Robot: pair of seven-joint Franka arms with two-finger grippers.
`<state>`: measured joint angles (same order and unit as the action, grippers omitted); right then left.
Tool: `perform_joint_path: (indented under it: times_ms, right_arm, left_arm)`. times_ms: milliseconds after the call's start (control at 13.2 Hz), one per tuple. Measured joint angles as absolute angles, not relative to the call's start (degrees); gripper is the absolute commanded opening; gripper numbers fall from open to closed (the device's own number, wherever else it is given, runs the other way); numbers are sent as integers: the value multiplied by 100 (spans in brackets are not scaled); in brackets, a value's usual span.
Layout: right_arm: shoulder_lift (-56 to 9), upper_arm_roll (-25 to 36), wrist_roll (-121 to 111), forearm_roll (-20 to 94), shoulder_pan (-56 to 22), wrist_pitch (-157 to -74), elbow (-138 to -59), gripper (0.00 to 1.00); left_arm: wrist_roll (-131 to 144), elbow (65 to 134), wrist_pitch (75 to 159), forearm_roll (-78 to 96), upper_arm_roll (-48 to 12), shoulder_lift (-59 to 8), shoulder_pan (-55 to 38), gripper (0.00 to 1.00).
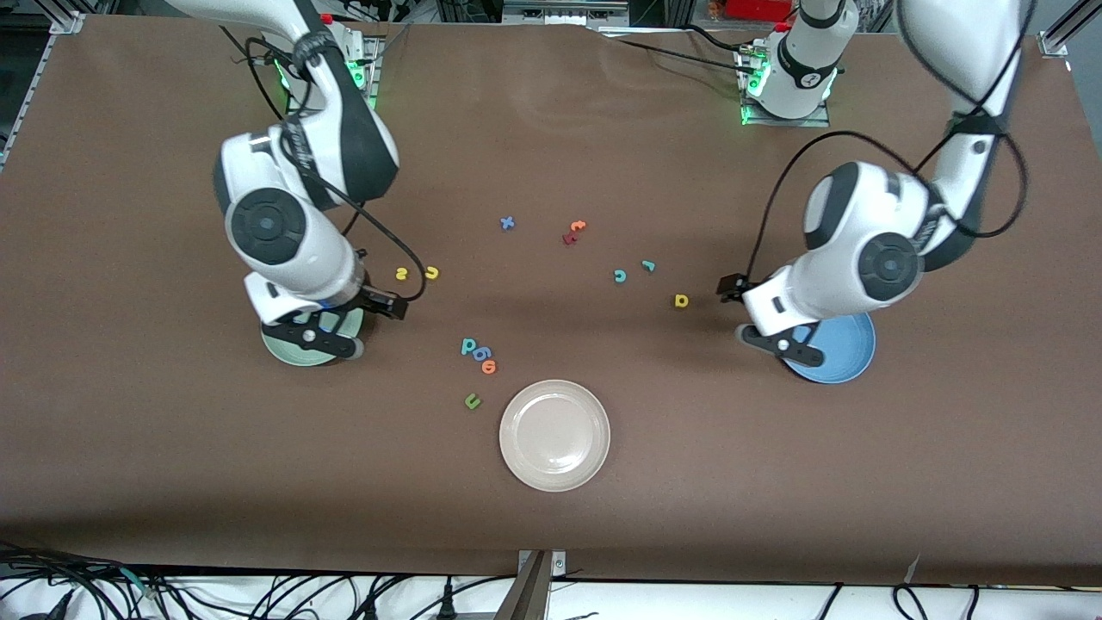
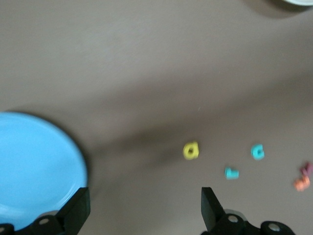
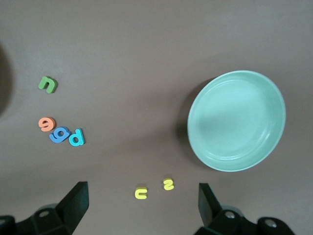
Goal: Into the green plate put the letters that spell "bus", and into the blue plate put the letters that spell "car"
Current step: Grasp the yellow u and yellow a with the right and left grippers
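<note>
Looking at where things stand, basically nothing's sorted yet: all twelve letters are on the brown table (image 1: 172, 448), and both target plates look empty as far as they show.

Nearest the front camera is the cream plate (image 1: 554, 435), not part of the job, with a dark green "u" (image 1: 472, 400) just beside it. A bit farther there's a tight cluster: teal "b" (image 1: 468, 346) (reads like a "p" from here), a blue "g"-ish letter (image 1: 481, 354) and an orange "o" (image 1: 489, 367).

The green plate (image 3: 236, 120) sits toward the right arm's end, the right gripper (image 1: 312, 337) over it with jaws spread wide, holding nothing. The blue plate (image 1: 839, 349) is at the left arm's end, the left gripper (image 1: 779, 343) over its edge, spread and empty too.

Farther out: yellow "a" (image 1: 681, 300), yellow "s" (image 1: 401, 274) and yellow "u" (image 1: 431, 273) side by side, teal "c" (image 1: 619, 275), teal "r" (image 1: 648, 265). Farthest are the red and orange "t" shapes (image 1: 573, 232) and a blue "x" (image 1: 507, 223).

No brands or labels I can read, just the letters themselves.
</note>
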<state>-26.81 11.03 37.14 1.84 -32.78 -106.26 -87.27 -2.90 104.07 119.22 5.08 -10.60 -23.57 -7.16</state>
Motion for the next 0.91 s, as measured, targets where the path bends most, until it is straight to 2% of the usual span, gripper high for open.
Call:
perform_joint_path:
  times_ms: [302, 453, 755, 906]
  right_arm:
    - [-2787, 1102, 3780, 754, -3353, -11447, -9540, 98]
    - [-2791, 1091, 3780, 881, -3433, -11847, -9958, 98]
    - [-2802, 1010, 3906, 913, -3549, -12756, -10853, 98]
    - [-2804, 897, 4253, 918, -3551, -13108, -11177, 94]
  left_arm:
    - [207, 11573, 13732, 508, -1109, -2431, -1125, 100]
    - [383, 12005, 14345, 508, -1111, -2442, -1236, 100]
    - [1153, 12188, 14585, -83, -1111, -2496, -1363, 100]
    - [1834, 12193, 14742, -575, -1113, -2642, -1446, 100]
